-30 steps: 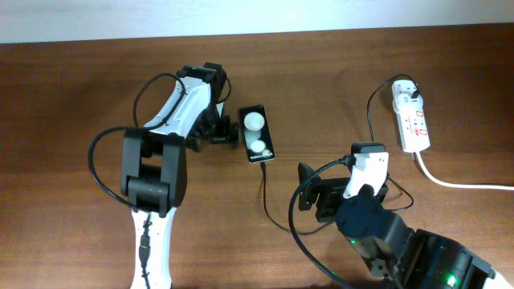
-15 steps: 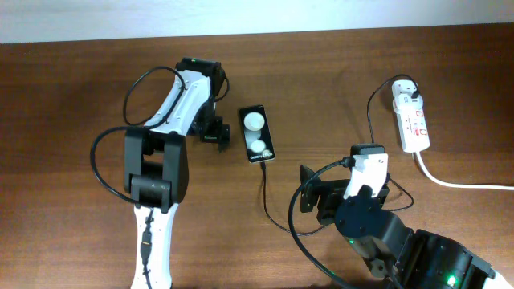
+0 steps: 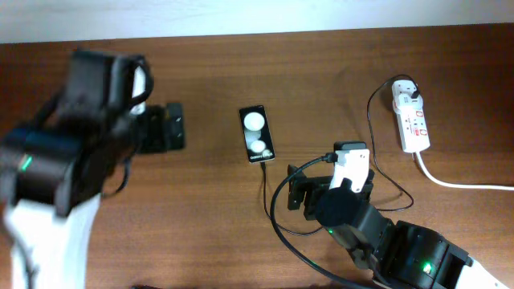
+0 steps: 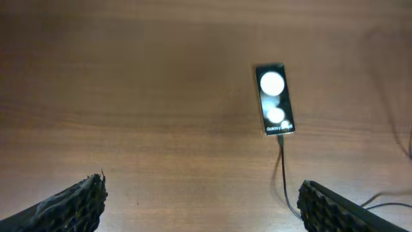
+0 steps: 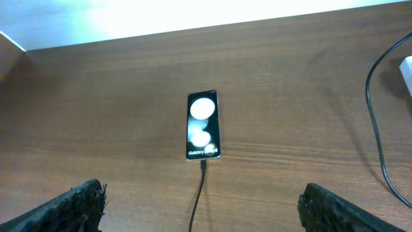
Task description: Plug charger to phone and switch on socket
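The phone (image 3: 256, 134) lies flat mid-table, the charger (image 4: 282, 154) seemingly seated in its near end

It looks light, glossy and slippery, best pinched across its long edges; the cable is thin and limp, so I'd take it only by the stiff tip. The socket (image 3: 412, 122) sits well apart at the right, its white plug in; its small red switches likely want a firm fingertip press. Both the left gripper (image 4: 201, 187) and right gripper (image 5: 203, 193) have fingers spread wide, holding nothing. Dark brown wood-grain table (image 3: 321, 72), smooth, pale wall (image 3: 241, 16) along its far edge
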